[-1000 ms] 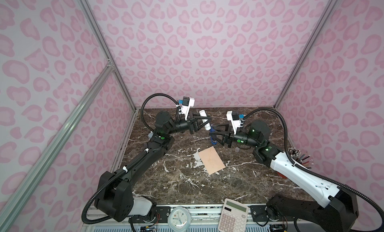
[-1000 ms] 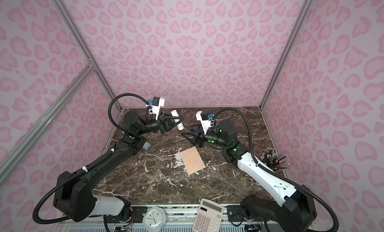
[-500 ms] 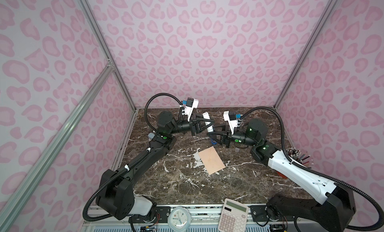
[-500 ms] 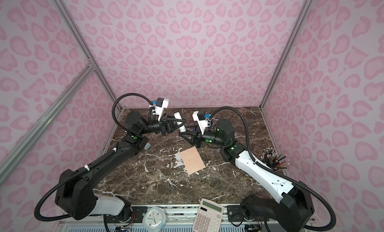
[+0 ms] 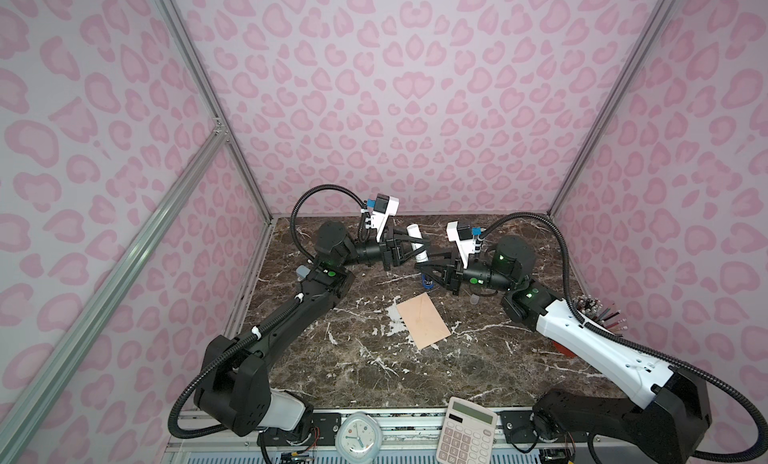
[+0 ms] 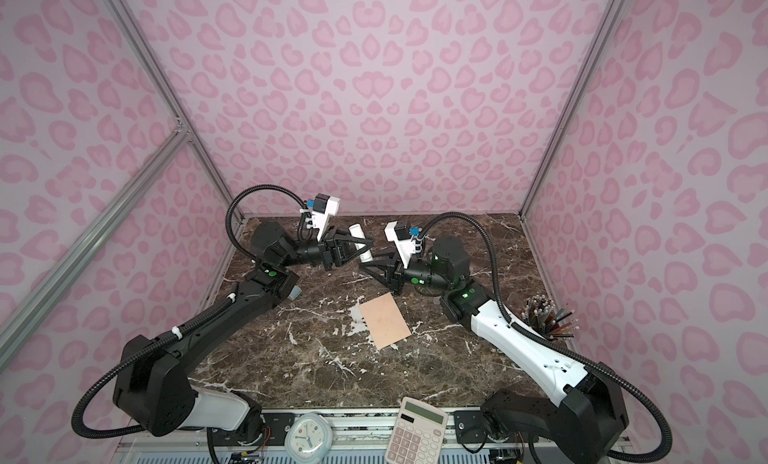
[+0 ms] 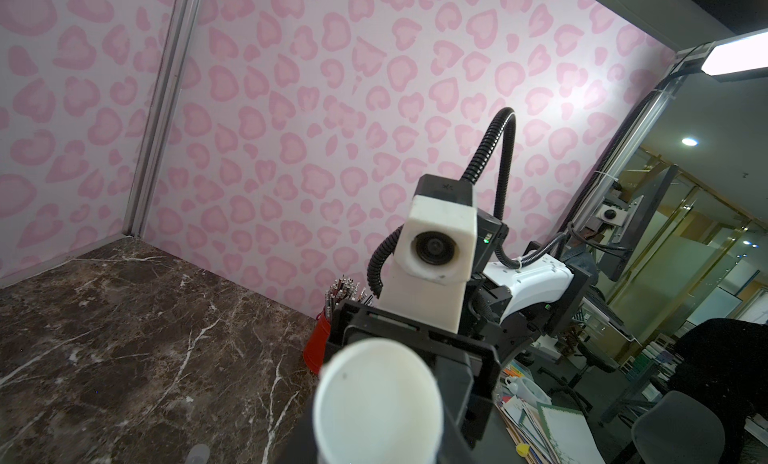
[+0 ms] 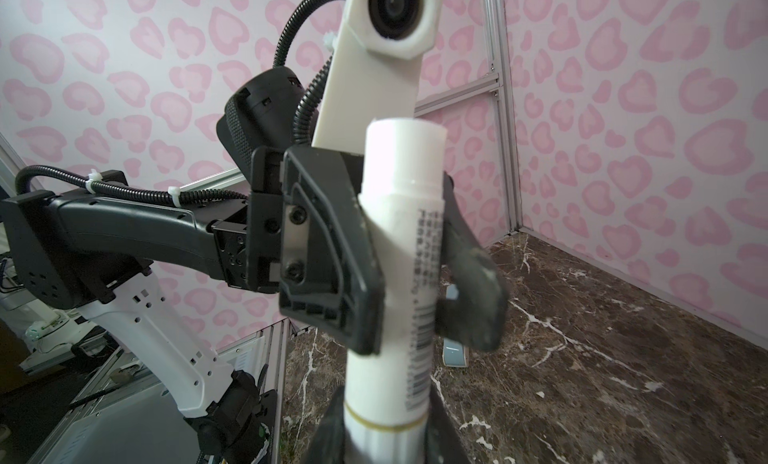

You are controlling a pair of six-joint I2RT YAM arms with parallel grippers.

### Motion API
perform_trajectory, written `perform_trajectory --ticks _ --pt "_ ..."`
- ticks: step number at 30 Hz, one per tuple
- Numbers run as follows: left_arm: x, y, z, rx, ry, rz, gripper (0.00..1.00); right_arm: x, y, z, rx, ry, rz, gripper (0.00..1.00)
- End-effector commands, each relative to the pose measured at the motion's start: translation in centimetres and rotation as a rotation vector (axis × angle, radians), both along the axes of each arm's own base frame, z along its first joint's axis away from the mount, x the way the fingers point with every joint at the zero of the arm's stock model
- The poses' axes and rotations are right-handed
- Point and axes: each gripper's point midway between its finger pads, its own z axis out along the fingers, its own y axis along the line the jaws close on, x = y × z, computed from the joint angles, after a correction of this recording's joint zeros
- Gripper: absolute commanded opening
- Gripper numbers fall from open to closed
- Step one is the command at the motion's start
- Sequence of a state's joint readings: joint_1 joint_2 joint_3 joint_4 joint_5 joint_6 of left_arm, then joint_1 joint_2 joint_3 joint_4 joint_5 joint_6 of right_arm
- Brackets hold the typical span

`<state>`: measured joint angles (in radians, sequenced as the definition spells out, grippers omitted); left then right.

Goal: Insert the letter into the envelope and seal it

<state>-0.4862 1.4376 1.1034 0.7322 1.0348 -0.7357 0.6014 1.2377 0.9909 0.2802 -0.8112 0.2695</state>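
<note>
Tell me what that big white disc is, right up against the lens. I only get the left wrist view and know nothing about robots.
Observer: It's the end of a long white tube with a barcode, clamped across its middle by the left jaws.
Operator: And the arm facing me?
Observer: The right jaws flank the tube's other end; they grip it too.
Operator: Where's the envelope?
Observer: The envelope lies flat in the middle of the marble table, nothing touching it.
</note>
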Motion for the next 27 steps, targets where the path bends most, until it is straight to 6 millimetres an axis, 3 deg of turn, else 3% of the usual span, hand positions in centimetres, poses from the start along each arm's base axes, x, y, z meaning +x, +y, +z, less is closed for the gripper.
perform_trajectory --ticks 1,12,27 --pt "-0.2 0.0 0.8 -0.017 -0.036 -0.008 0.04 -0.2 -0.1 0.5 0.006 -0.017 0.010 0.22" --pt "1.5 0.6 -0.9 0.069 -0.074 0.163 0.04 0.9 0.5 0.1 -0.009 0.010 -0.070 0.10" --pt "3.9 1.0 -2.4 0.134 -0.083 0.432 0.04 0.6 1.1 0.5 -0.137 -0.240 -0.442 0.08"
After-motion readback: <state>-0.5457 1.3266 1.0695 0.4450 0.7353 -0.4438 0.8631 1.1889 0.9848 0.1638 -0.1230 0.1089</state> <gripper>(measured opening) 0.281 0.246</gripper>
